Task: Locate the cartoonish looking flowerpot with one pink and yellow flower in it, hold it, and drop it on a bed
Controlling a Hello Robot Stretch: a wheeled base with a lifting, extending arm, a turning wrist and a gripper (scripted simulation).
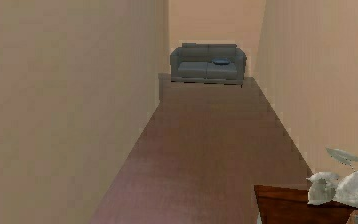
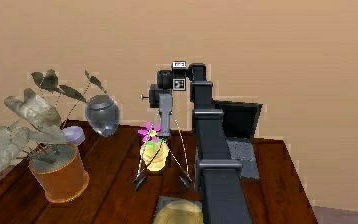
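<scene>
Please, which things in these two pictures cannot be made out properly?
- Arm side view: whether the gripper holds the flowerpot; the pot is right at it, against the table.
- Arm side view: a yellowish round thing, cut by the bottom edge.
- Arm side view: the laptop, partly behind the arm.
- Forward view: a pale plant, cut by the right edge.

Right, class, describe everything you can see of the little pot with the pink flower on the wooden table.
The flowerpot is small, rounded and pale yellow-green, smooth and toy-like. One pink flower rises from its top. It stands upright on the dark wooden table, between a terracotta plant pot and the dark arm. The hand is at it; whether it touches or holds the pot cannot be told.
</scene>
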